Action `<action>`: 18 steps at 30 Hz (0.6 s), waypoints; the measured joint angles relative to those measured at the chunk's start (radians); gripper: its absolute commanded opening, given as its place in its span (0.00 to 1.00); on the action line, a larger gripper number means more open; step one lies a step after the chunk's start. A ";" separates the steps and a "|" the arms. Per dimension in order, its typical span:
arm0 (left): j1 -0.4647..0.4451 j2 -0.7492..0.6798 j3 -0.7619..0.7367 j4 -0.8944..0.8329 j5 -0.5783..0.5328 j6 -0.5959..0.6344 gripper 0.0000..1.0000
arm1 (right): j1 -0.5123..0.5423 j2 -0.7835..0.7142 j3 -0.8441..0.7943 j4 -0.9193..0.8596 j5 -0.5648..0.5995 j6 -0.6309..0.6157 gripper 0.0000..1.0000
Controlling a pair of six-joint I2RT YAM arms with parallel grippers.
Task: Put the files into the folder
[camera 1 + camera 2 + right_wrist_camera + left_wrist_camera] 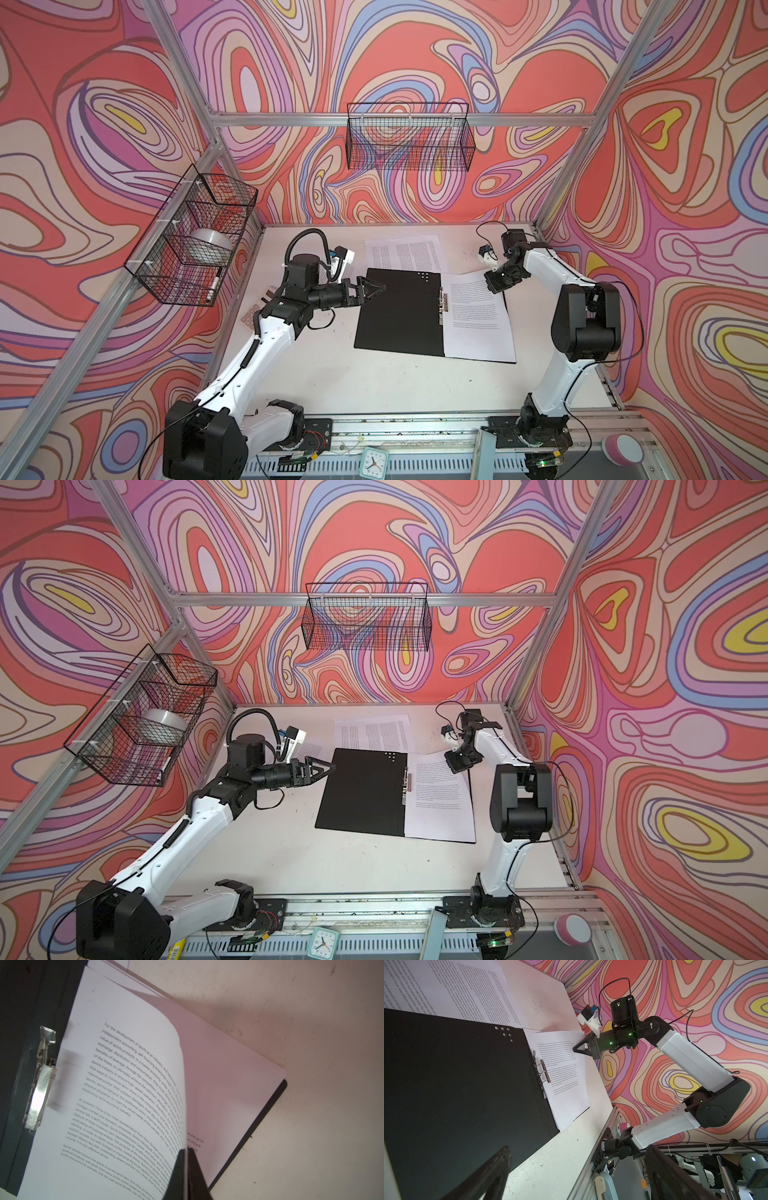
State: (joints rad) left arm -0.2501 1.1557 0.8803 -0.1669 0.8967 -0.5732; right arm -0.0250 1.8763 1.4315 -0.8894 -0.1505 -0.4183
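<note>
White sheet [124,1084], clenched by right gripper [188,1154] at folder's [395,316] two o'clock: lower it flat; left gripper [380,286] hovers released.

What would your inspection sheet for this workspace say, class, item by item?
Surface: white table, scuffed.
Job's things: folder lies open, black inside up; sheets on its right half, more sheets behind it.
Clutter: calculator under left arm; clock on front rail.
Pincers: left pincer open over folder's left edge; right pincer shut on top sheet, edge lifted.
Cables: black cable loops at both wrists.
Surroundings: two wire baskets on patterned walls.
</note>
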 measured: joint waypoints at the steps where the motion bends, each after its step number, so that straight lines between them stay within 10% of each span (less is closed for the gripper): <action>1: 0.000 0.000 0.000 0.000 0.000 0.000 1.00 | -0.001 0.000 0.000 0.000 0.000 0.002 0.00; 18: 0.000 0.000 0.000 0.000 0.000 0.000 1.00 | -0.011 0.000 -0.009 0.008 -0.008 0.021 0.00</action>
State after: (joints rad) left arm -0.2501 1.1557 0.8803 -0.1669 0.8963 -0.5732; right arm -0.0364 1.8763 1.4227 -0.8814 -0.1581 -0.3977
